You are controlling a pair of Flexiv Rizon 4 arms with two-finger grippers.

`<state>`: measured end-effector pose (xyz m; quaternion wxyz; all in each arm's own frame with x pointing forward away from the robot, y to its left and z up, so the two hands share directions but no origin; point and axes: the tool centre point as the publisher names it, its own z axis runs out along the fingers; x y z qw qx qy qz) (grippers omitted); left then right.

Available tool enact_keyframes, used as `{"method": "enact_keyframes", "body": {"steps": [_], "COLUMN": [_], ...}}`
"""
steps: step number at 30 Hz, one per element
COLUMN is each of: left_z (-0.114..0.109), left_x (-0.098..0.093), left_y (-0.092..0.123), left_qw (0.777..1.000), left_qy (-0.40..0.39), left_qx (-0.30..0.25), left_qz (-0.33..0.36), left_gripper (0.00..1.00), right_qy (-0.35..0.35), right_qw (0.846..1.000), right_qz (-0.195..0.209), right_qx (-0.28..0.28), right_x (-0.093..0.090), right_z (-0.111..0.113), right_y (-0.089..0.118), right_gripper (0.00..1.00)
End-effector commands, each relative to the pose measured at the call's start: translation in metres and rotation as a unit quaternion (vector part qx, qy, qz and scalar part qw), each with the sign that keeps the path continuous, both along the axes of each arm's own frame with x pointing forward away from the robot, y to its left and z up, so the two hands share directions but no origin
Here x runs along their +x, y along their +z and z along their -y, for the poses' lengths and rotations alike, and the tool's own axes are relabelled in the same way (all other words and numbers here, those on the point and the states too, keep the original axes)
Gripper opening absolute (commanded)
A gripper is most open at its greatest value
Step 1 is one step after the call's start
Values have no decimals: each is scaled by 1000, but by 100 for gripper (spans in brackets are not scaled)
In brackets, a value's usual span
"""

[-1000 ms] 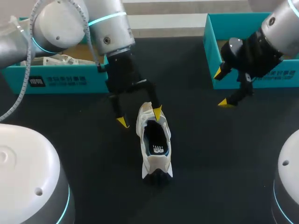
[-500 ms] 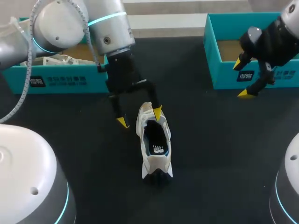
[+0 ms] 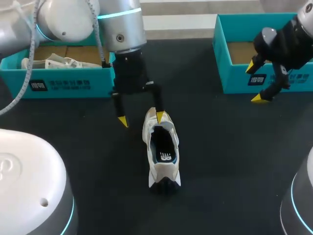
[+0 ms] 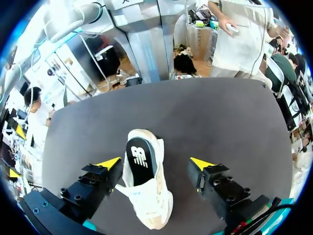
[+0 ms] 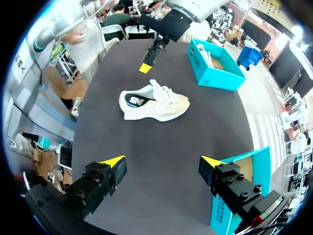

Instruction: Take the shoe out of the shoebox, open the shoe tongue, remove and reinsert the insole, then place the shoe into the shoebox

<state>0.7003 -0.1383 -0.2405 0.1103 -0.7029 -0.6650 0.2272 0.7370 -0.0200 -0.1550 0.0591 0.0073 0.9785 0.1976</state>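
A cream and white shoe (image 3: pixel 161 149) lies on the black table, its toe pointing at my left arm and its dark insole (image 3: pixel 164 147) showing. My left gripper (image 3: pixel 141 119) hangs open over the toe end, one yellow tip at the toe, the other off to the side. In the left wrist view the shoe (image 4: pixel 144 181) sits between the spread fingers of the left gripper (image 4: pixel 155 163), apart from both. My right gripper (image 3: pixel 255 82) stands open by the front wall of the right teal shoebox (image 3: pixel 274 81). From the right gripper (image 5: pixel 162 161) the shoe (image 5: pixel 154 103) lies well ahead.
A second teal shoebox (image 3: pixel 58 83) stands at the back left and holds another white shoe (image 3: pixel 54 62). It also shows as the far shoebox (image 5: pixel 215 66) in the right wrist view. Bare black table (image 3: pixel 225 147) lies between the shoe and my right arm.
My right gripper has swung right and back, to the front of the right shoebox. My left gripper has shifted slightly toward the back and its fingers have drawn in a little.
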Motion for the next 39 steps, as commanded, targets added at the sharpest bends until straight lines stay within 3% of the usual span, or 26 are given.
{"method": "enact_keyframes", "body": {"steps": [1, 11, 23, 39], "left_z": [7, 13, 6, 40], "left_x": [6, 0, -19, -21], "left_y": [-2, -14, -27, -87], "left_qw": [1000, 995, 994, 990], "left_qy": [-6, 11, 9, 69], "left_qx": [25, 88, 78, 56], "left_qz": [2, 47, 69, 109], "left_gripper": [0, 0, 0, 0], "right_qy": [-1, -1, -1, -1], "right_qw": [1000, 1000, 1000, 1000], "right_qz": [0, 0, 0, 0], "right_qx": [-1, -1, -1, -1], "right_x": [0, 0, 0, 0], "right_z": [0, 0, 0, 0], "right_y": [-1, -1, -1, -1], "right_gripper": [100, 100, 100, 100]}}
